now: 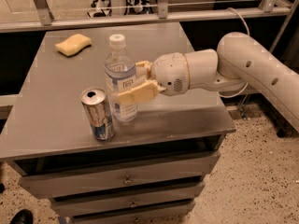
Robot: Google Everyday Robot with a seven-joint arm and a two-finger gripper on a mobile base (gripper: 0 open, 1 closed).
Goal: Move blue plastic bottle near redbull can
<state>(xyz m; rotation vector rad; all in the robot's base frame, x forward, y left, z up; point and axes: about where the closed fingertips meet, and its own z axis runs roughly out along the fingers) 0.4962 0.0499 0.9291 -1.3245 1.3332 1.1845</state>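
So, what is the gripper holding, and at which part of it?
The gripper holds the water bottle around its middle, at the label, close beside the can.

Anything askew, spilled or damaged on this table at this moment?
Nothing stands out. The hand grips the blue plastic bottle, upright and capped, just beside the upright redbull can. A yellow sponge lies at the table's far left corner. No spill shows.
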